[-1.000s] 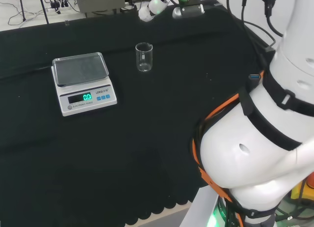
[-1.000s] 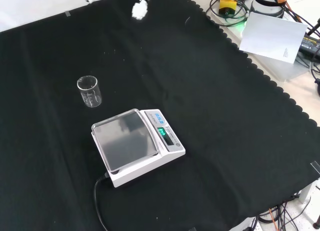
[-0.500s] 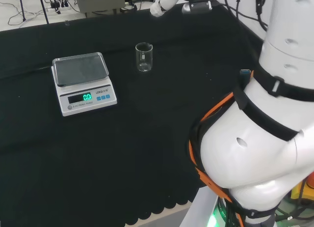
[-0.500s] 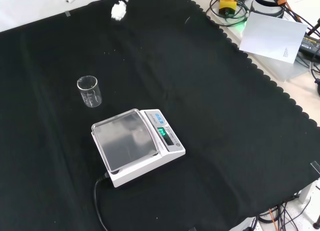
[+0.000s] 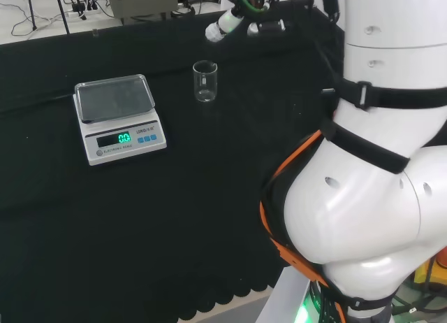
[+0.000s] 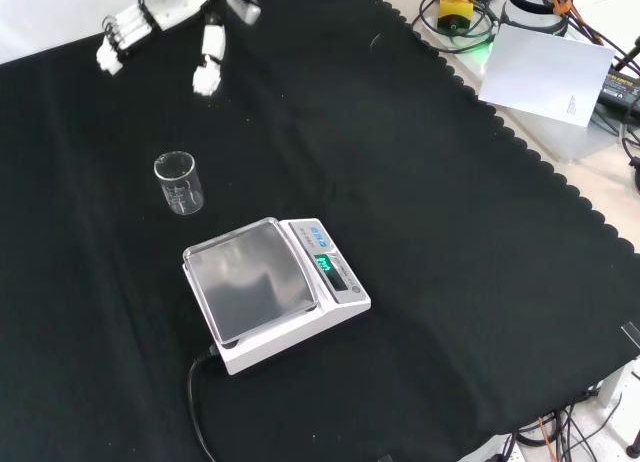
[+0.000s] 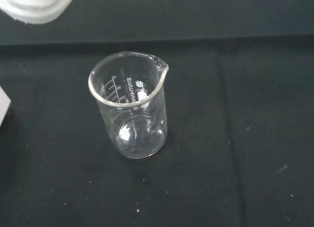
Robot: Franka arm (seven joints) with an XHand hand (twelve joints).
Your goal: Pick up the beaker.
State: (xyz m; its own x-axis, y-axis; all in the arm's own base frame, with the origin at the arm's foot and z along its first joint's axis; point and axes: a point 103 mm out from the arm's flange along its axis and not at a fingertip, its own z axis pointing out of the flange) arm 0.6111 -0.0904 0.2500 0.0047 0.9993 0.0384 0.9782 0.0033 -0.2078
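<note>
Fingers straight and spread, the black and white robot hand (image 6: 160,17) hangs at the far edge of the front view, holding nothing, well apart from the beaker and beyond it; in the head view a fingertip of the hand (image 5: 218,29) shows to the right of the beaker and a little farther off.

Largest on the bench is the black cloth (image 6: 420,232), covering the whole work surface; next comes the white electronic scale with a grey weighing pan (image 6: 268,288), its green display lit, sitting near the middle of the front view with its black cable running off toward the near edge; smallest is the clear glass beaker with a pouring spout and printed graduations (image 6: 179,183), standing upright on the cloth just beyond the scale's far-left corner in the front view — apart from it, not touching. In the wrist view the beaker (image 7: 130,106) looks empty.

By my reading this is the approach step — the grasp has not begun. The next move calls for bringing the open hand down beside the beaker, fingers on one side and thumb on the other; then curling them round the glass wall without tipping it or knocking the scale.
</note>
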